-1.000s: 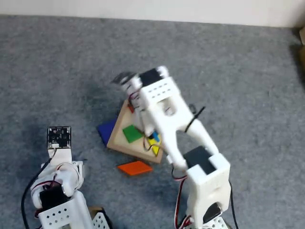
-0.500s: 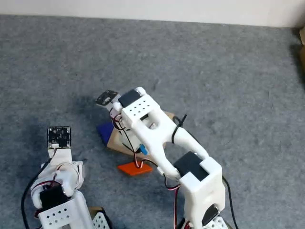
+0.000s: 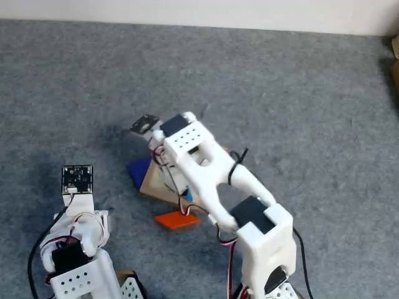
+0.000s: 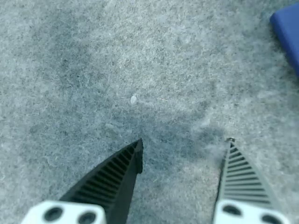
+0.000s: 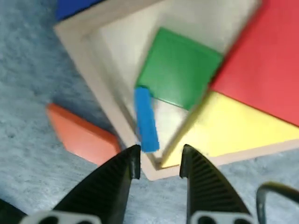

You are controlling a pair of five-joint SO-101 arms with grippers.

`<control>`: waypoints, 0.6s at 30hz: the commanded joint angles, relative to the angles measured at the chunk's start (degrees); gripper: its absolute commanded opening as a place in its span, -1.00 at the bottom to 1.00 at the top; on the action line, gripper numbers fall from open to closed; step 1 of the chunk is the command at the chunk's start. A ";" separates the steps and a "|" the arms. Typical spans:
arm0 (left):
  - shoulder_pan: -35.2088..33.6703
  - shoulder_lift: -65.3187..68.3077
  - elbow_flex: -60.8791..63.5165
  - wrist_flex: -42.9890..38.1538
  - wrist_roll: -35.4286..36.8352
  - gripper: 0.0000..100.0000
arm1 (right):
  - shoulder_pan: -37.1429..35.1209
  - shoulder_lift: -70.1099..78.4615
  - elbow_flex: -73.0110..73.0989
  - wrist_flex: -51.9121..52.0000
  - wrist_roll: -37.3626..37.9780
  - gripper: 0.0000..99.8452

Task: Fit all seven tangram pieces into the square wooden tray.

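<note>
Square wooden tray [image 5: 93, 79], mid grey carpet [image 5: 28, 84]: thin blue wooden piece [image 5: 145, 119] stands on edge in its corner beside the green square piece [image 5: 180, 70]; the empty right gripper [image 5: 160, 151], jaws parted above that corner, could wedge or flip it.

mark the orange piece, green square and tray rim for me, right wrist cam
orange piece [image 5: 81, 135], right wrist view, middle of its top face.
green square [image 5: 180, 74], right wrist view, centre of its top face.
wooden tray [image 5: 105, 91], right wrist view, on its rim beside the orange piece.
</note>
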 commanded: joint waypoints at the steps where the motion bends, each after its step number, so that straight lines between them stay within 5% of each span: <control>1: -0.40 -0.40 -1.98 0.09 0.62 -0.47 | 3.82 -3.82 -0.84 -1.89 -0.26 -0.72; 10: -0.40 -0.40 -1.98 0.09 0.62 -0.47 | 5.58 -9.71 -3.03 5.67 -0.44 -0.72; 18: -0.40 -0.40 -1.98 0.09 0.62 -0.47 | 14.46 -26.42 5.58 9.27 -0.62 -0.72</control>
